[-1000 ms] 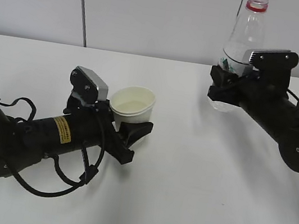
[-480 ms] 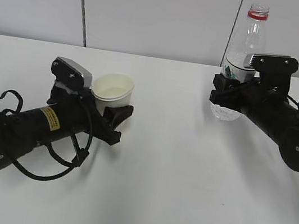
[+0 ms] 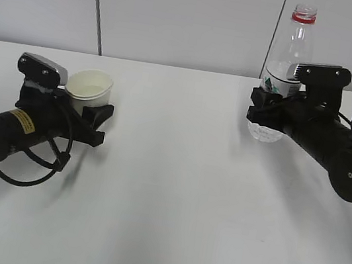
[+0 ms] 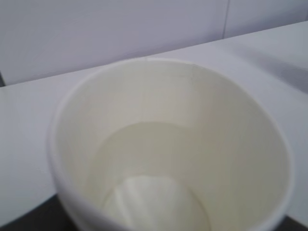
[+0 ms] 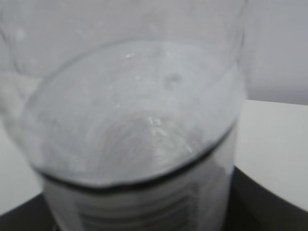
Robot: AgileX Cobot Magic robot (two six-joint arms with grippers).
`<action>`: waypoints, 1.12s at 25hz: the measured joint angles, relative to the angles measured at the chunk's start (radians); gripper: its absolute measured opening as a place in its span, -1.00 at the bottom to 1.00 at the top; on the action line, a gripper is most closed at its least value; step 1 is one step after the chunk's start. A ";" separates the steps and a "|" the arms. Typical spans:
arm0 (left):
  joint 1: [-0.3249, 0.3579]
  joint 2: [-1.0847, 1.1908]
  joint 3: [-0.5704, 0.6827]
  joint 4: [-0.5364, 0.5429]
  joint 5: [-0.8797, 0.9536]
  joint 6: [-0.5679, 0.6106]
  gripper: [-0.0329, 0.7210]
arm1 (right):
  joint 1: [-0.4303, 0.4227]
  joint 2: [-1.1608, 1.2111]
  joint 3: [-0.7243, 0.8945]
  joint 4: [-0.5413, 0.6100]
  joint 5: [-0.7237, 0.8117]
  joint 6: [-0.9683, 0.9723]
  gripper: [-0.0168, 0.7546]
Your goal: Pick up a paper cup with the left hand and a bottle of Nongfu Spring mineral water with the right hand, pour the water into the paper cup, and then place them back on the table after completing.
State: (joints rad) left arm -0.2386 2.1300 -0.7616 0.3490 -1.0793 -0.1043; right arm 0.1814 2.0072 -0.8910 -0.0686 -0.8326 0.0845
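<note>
The left gripper [image 3: 94,119] holds the cup [image 3: 90,86] with water [image 4: 144,168] low over the surface [image 3: 171,205]; the right gripper [image 3: 260,108] clasps the upright bottle [image 3: 285,62].

Both arms are black with grey-topped wrist blocks and looping black cables — the left hand [image 3: 91,118] carries a yellow sticker.

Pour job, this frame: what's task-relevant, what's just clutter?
Task-relevant:
- paper cup, water inside, held by the left hand
- water bottle, uncapped, upright, gripped by the right hand
- table

Lying about:
- nothing loose on the table; only the wall behind
</note>
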 joint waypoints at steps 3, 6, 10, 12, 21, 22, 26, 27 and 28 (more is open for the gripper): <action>0.042 0.004 0.000 -0.004 0.000 0.003 0.14 | 0.000 0.000 0.000 0.002 0.000 0.000 0.11; 0.076 0.023 0.000 -0.013 -0.005 0.004 0.14 | 0.000 0.000 0.000 0.002 0.000 0.000 0.11; 0.099 0.070 0.000 -0.028 -0.014 0.004 0.13 | 0.000 0.000 0.000 0.002 0.000 0.000 0.11; 0.102 0.088 -0.004 -0.031 -0.046 0.004 0.13 | 0.000 0.000 0.000 0.002 0.000 0.000 0.11; 0.103 0.122 -0.023 -0.046 -0.091 0.005 0.13 | 0.000 0.000 0.000 0.002 0.002 0.000 0.11; 0.103 0.122 -0.023 -0.049 -0.091 0.005 0.13 | 0.000 0.000 0.000 0.002 0.002 0.000 0.11; 0.103 0.122 -0.023 -0.056 -0.091 0.005 0.13 | 0.000 0.000 0.000 0.002 0.002 0.000 0.11; 0.103 0.122 -0.023 -0.056 -0.091 0.005 0.13 | 0.000 0.000 0.000 0.002 0.002 0.000 0.11; 0.103 0.122 -0.023 -0.057 -0.091 0.005 0.13 | 0.000 0.000 0.000 0.002 0.002 0.000 0.11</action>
State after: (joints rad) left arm -0.1361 2.2517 -0.7851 0.2923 -1.1701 -0.0995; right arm 0.1814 2.0072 -0.8910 -0.0663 -0.8306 0.0845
